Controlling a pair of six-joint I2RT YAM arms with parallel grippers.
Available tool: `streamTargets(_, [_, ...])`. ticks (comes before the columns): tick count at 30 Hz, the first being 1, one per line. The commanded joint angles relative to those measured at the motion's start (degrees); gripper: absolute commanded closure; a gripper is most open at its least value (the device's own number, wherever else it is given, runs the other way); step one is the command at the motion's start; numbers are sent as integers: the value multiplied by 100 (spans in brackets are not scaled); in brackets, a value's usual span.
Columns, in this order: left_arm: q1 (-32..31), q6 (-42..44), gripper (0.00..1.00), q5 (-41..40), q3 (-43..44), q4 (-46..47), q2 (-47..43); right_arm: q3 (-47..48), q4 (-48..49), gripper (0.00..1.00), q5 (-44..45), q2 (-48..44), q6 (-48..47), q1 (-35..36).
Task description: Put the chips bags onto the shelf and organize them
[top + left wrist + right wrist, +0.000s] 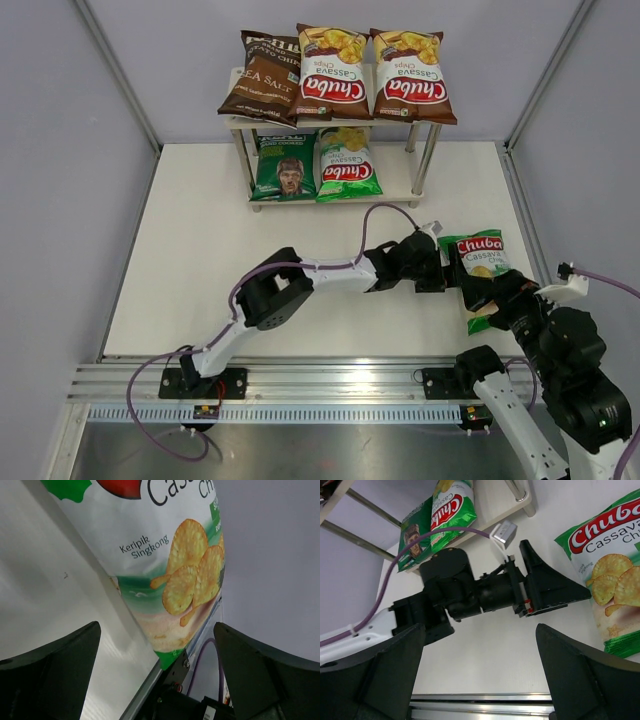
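Overhead overview, wrist close-ups sharing green bag (165, 555)

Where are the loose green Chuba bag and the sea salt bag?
loose green Chuba bag (478, 257): top external view, on the white front panel.
sea salt bag (262, 82): top external view, on the middle label.

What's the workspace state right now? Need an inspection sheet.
Surface: white table top, one bag lying on it.
Job's things: two-tier cream-board shelf with silver legs. Top tier: dark brown Kettle sea salt bag, two brown-red Chuba Cassava bags. Lower tier: dark green bag with a man's face, green Chuba Cassava bag, with room at its right end. Second green Chuba bag lies on the table, right side.
Clutter: nothing seen.
Grippers: left claw open, facing the loose bag; right claw open, holding nothing.
Cables: purple cable loops over the left arm; another at the right edge.
Surroundings: pale grey enclosure walls; aluminium rail under the arm bases.
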Motion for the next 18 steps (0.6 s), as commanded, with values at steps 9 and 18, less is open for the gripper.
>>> streamTargets(9, [0,-823,1,401,1893,-105,1548,485,-118,1,-762,-485,413,-11])
streamTargets(18, [9,-1166,37,313,2115,96,1980,282,40,0,-1194,-688,642,-20])
